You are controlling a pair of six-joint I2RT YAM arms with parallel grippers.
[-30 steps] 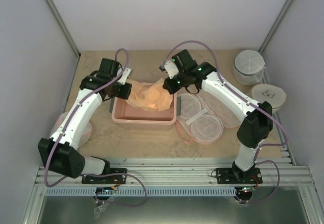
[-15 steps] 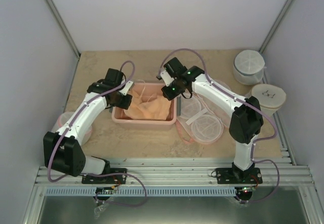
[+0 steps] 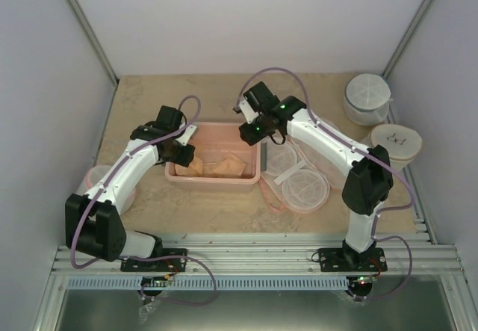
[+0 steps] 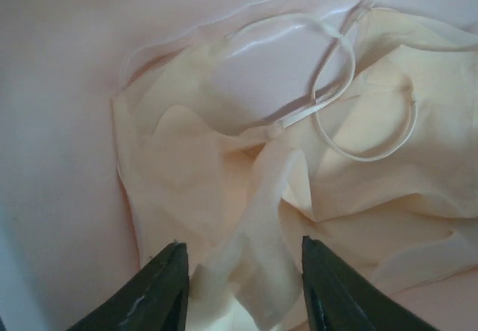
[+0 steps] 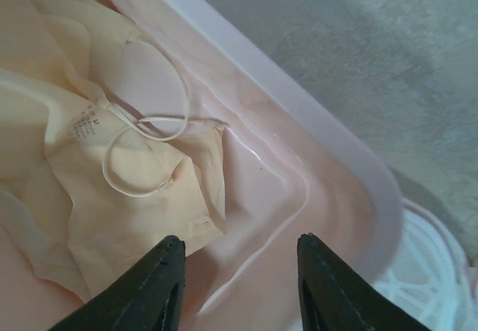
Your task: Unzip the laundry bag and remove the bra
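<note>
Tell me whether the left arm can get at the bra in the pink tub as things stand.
Probably yes. The left hand hangs open directly above the bra, which lies uncovered in the pink tub; nothing sits between them.

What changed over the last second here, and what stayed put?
The bra, held up over the tub between both grippers a second ago, came down and now lies crumpled inside it. The left gripper and right gripper have let go; both are open just above the fabric. The opened laundry bag beside the tub and the two round mesh containers at the right did not move.
</note>
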